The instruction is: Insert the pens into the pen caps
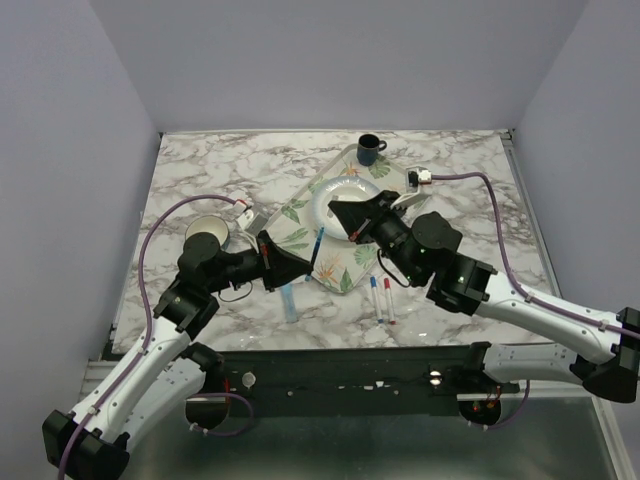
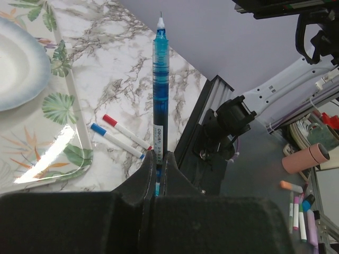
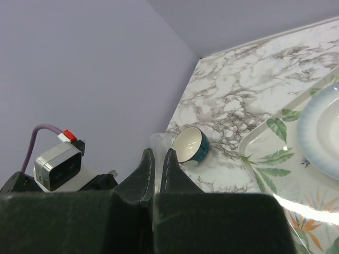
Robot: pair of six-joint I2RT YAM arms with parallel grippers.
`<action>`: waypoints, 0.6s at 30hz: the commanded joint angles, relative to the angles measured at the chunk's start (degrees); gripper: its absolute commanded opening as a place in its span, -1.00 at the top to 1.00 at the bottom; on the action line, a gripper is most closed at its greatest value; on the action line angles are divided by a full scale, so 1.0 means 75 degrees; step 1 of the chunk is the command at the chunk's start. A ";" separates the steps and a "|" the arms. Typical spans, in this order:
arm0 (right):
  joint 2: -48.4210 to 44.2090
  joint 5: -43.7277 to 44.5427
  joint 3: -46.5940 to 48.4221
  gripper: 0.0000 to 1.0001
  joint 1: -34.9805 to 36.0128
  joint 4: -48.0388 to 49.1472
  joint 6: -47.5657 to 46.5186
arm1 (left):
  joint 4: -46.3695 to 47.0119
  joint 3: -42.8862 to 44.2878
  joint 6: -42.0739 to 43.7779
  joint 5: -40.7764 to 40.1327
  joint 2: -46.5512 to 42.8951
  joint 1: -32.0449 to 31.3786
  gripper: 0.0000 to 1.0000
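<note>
Left pincer clamps the lower end of a translucent blue pen, tip up. Right pincer is narrowed onto a pale clear tube. Red-capped white marker and blue-capped white marker lie together on the marble bench.

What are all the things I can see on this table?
tray: one, leaf-patterned, middle of the marble table
plate: one, white, on the tray
mug: one, dark blue, far edge
cup: one, teal outside, pale inside, left side
red-capped white marker: one, on the table beside the tray
blue-capped white marker: one, alongside the red one
light-blue marker: one, on the table by the tray's near corner
blue pen: one, uncapped, held upright
left gripper: black, shut on the blue pen
right gripper: black, over the plate, fingers nearly together; contents unclear
</note>
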 commanded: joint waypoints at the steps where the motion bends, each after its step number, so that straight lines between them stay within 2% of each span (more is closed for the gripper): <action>1: 0.0242 -0.0210 0.0063 0.99 -0.0031 0.0426 0.0085 | 0.0129 -0.0004 0.0125 0.0308 0.0014 -0.0037 1.00; 18: 0.0371 -0.0550 -0.0124 0.99 -0.0020 0.0297 0.0097 | -0.0175 0.0113 0.0324 0.0062 -0.0009 -0.0048 1.00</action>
